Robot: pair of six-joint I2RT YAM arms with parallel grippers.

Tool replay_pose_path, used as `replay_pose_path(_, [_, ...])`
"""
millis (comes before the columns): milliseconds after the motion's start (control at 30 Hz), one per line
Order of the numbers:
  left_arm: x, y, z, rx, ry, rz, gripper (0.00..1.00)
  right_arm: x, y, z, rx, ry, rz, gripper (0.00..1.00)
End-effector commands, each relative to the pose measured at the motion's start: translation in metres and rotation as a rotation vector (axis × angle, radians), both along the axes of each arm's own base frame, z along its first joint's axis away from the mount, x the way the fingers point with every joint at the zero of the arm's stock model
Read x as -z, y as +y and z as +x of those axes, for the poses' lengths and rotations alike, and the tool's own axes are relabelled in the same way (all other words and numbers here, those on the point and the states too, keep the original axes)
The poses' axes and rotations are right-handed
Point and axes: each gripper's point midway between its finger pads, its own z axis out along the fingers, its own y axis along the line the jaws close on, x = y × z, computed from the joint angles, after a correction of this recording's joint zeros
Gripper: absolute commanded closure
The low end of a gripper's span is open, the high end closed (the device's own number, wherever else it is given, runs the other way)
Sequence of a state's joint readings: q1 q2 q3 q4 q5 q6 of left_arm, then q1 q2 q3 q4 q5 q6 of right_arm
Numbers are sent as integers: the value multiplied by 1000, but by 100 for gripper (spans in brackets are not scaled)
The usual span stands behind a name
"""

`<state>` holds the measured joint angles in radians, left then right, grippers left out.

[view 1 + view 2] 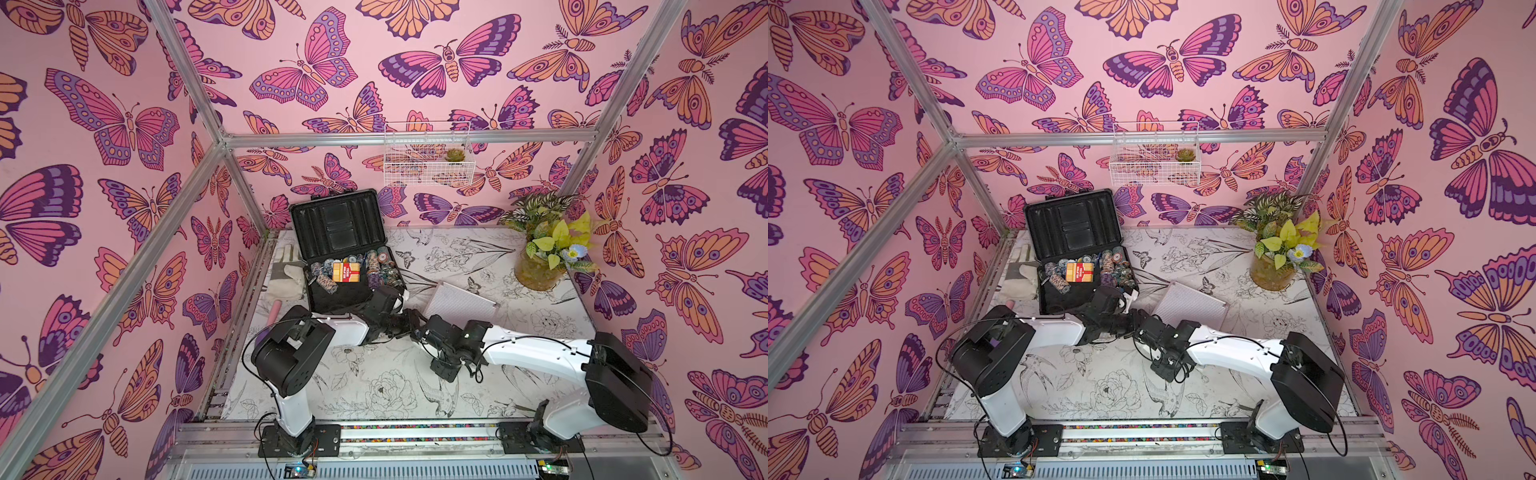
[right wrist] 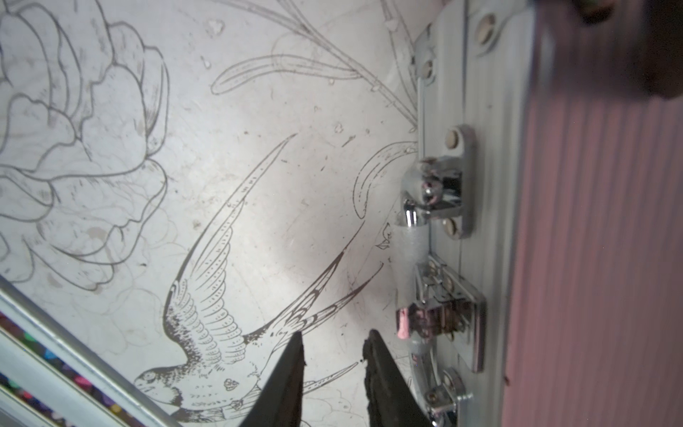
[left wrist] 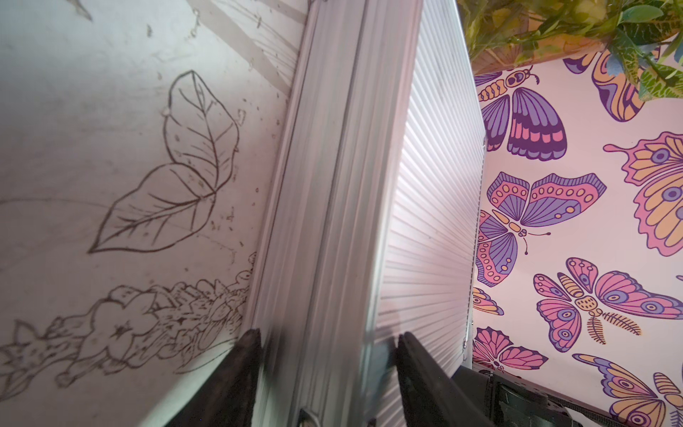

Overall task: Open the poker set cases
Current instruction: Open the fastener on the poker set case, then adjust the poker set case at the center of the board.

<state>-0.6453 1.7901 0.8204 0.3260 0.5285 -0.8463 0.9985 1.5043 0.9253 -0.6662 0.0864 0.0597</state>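
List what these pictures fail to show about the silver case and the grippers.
- Silver case, both top views: latches face the robot, behind the arms.
- Left wrist view: left gripper straddles the case edge; contact blurred.
- Right wrist view: latch blurred; fastened or not, unclear.
- Right gripper: empty jaws, narrow gap.

Bright, even light; wide-angle bending at top-view edges; wrist views motion-blurred, pink glare on silver case [image 3: 428, 207]

Both arms reach inward, wrists nearly meeting mid-worktop. The left gripper [image 3: 327, 351] jaws straddle a silver edge; the right gripper [image 2: 332, 351] jaws stand narrowly parted, holding nothing.
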Motion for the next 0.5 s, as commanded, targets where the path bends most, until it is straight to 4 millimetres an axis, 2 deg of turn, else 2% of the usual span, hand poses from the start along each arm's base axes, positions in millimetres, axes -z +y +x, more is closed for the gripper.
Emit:
replay_pose_path(0, [29, 15, -16, -14, 88, 73, 38, -24, 1, 7, 179, -54, 116, 67])
replay_pose_path(133, [24, 15, -14, -14, 81, 62, 36, -54, -14, 20, 455, -124, 275, 59])
replay_pose_path(233, [22, 14, -15, -9, 85, 54, 36, -68, -45, 27, 646, -185, 311, 53])
replay_pose_path(367, [21, 13, -15, -5, 85, 48, 36, -63, -97, 34, 948, -175, 385, 42])
replay_pose_path(467, [18, 12, -16, 1, 87, 40, 36, -53, -124, 35, 1097, -130, 442, 38])
